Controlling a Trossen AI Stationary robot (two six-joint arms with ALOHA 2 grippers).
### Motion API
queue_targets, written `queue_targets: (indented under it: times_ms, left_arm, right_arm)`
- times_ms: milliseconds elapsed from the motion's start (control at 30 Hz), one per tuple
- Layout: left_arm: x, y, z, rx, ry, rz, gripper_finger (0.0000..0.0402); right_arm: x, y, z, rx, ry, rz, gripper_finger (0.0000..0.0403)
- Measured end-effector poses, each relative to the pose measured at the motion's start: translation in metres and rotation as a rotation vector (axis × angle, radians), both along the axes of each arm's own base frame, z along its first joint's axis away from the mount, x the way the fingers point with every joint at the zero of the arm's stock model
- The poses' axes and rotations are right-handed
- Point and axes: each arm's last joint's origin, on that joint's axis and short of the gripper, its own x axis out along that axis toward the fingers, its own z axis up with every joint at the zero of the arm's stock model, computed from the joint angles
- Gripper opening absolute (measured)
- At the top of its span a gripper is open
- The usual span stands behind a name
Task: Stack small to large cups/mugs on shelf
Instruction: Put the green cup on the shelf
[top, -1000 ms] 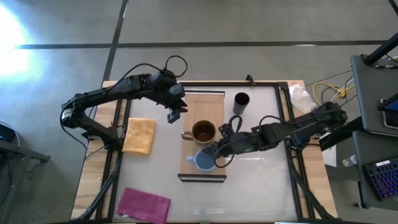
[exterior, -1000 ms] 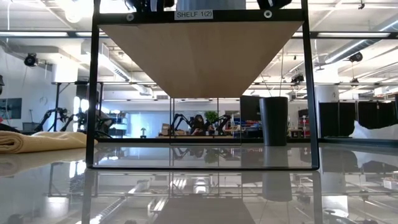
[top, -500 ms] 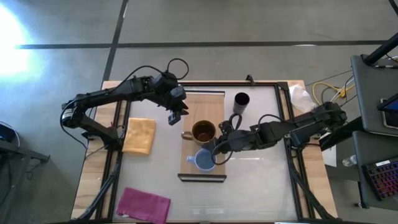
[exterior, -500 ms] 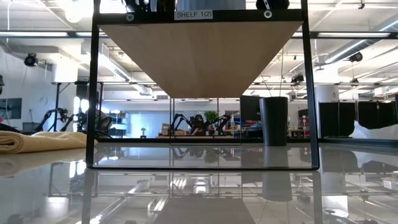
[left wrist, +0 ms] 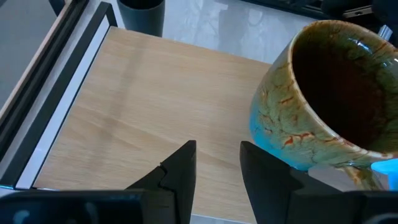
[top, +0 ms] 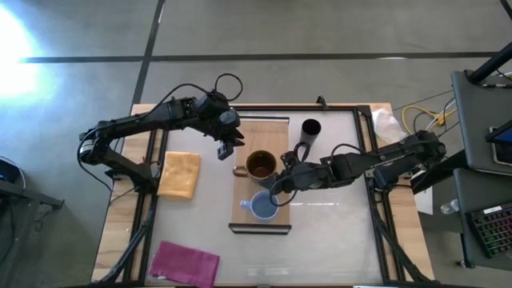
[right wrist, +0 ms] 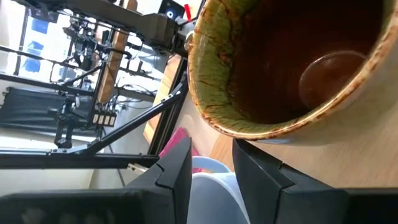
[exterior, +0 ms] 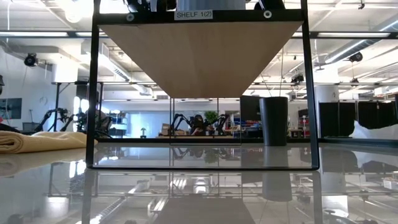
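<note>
Glazed mustard-brown mug (top: pixel 262 167), round, dark and empty inside, standing on the grained light-wood shelf (top: pixel 270 132). Small light-blue cup (top: pixel 262 207) just beside it. Black cylindrical cup (top: pixel 310 130) off-shelf, on glossy table (top: pixel 336 232). Right gripper (top: pixel 278 189) between mug and blue cup, released, fingers parted. Left gripper (top: pixel 226 147) likewise open, empty, above shelf's edge.

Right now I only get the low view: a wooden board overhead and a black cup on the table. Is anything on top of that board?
Observer: Yes. A mustard-brown mug and a small light-blue cup stand on the shelf, next to each other and not stacked.
Operator: Where are the robot's arms?
Observer: The right pincer is open, reaching in from the right toward the gap between those two.
Operator: And the other one?
Observer: The left pincer hangs open over the shelf's left edge, holding nothing.
</note>
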Motion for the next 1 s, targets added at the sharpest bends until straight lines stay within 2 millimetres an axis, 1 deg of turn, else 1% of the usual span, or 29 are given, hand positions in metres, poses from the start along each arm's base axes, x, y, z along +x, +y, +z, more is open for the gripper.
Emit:
queue_targets:
  times_ms: [200,367,500,733,867,1000]
  left_arm:
    - [0.000,0.000,0.000,-0.009,-0.003,-0.011,0.0109]
    - [0.000,-0.002,0.000,-0.039,-0.014,-0.045,0.0109]
    - [0.001,-0.004,0.000,-0.041,-0.019,-0.055,0.0109]
    - [0.014,-0.012,0.002,-0.042,-0.123,-0.070,0.0109]
    - [0.014,-0.011,-0.003,-0.051,-0.107,-0.061,0.0109]
    - [0.010,-0.012,-0.015,-0.073,-0.021,-0.051,0.0109]
  right_arm:
    - [0.000,0.002,0.000,0.016,0.007,0.054,0.0109]
    - [0.000,0.002,0.007,0.004,-0.013,0.071,0.0109]
    - [0.000,0.002,0.008,-0.013,-0.007,0.080,0.0109]
    - [0.000,0.002,0.008,-0.015,0.003,0.080,0.0109]
    - [-0.001,0.002,0.008,-0.016,0.005,0.080,0.0109]
    - [-0.001,0.002,0.007,-0.017,0.012,0.080,0.0109]
